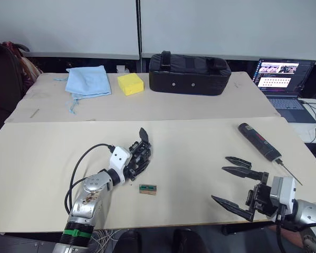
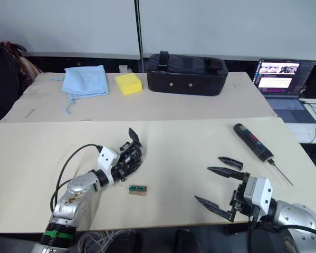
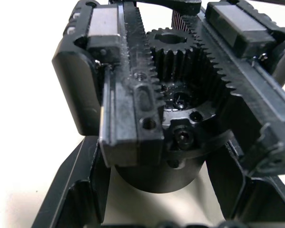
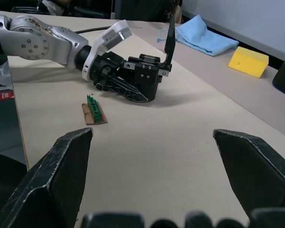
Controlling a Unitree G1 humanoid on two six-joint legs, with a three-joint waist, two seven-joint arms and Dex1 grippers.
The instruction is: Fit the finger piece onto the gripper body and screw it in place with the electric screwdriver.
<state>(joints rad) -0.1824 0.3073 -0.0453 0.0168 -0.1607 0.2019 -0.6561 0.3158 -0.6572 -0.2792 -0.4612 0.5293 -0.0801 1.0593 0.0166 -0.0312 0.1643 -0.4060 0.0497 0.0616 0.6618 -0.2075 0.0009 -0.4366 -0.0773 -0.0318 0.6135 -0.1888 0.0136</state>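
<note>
Eye views: beige table (image 1: 200, 142); blue cloth (image 1: 86, 80), yellow sponge (image 1: 130, 83), black case (image 1: 189, 73) far side; laptop (image 1: 281, 79) far right. Electric screwdriver (image 1: 259, 140) lying right. Finger piece (image 1: 238, 160) just beside right gripper (image 1: 229, 185), spread wide.
Left wrist view: left gripper (image 1: 134, 163) clamped on gripper body (image 3: 175, 99).
Right wrist view: small green-topped block (image 4: 93, 111) near body.

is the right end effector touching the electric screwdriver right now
Apart. The left eye view shows the open right end effector with bare table between its fingers and the electric screwdriver, which lies farther back.

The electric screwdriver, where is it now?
The screwdriver lies on the table's right side, beyond the open right gripper, near the laptop.
</note>
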